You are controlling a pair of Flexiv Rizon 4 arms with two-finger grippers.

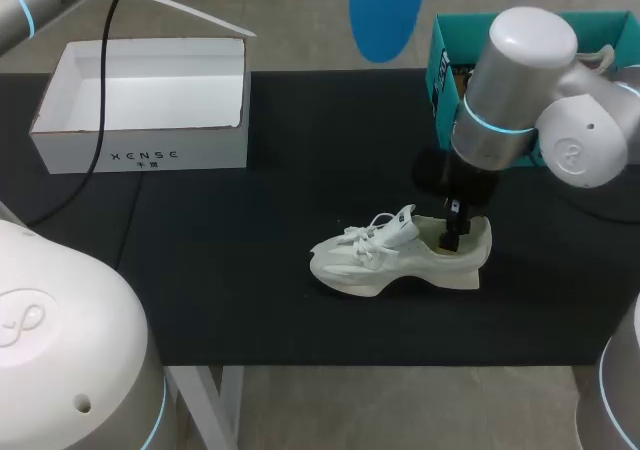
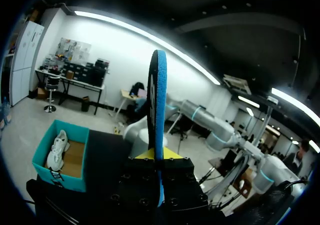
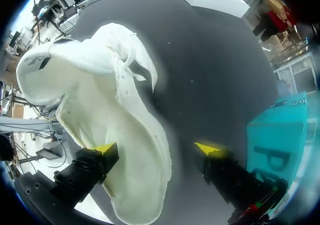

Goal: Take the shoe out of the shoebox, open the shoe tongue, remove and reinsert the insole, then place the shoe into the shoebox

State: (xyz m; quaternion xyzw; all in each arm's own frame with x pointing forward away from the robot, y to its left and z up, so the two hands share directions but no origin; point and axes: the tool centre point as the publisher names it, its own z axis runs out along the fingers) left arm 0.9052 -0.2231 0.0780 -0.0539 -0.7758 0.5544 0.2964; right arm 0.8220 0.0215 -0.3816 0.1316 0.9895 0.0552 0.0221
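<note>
White shoe [image 1: 400,260] upright on the black tabletop [image 1: 230,280], its insole out.
Right pincer [image 3: 159,147] spread loose astride the shoe's heel rim; blue insole [image 2: 159,110] clenched edge-up in left pincer [image 2: 159,157]; teal shoebox [image 1: 442,65] beyond the heel.

Matt, cloth-like shoe [image 1: 400,260] on a matt table cover [image 1: 250,280].

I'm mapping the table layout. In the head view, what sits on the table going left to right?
White box → white shoe → teal shoebox.
</note>
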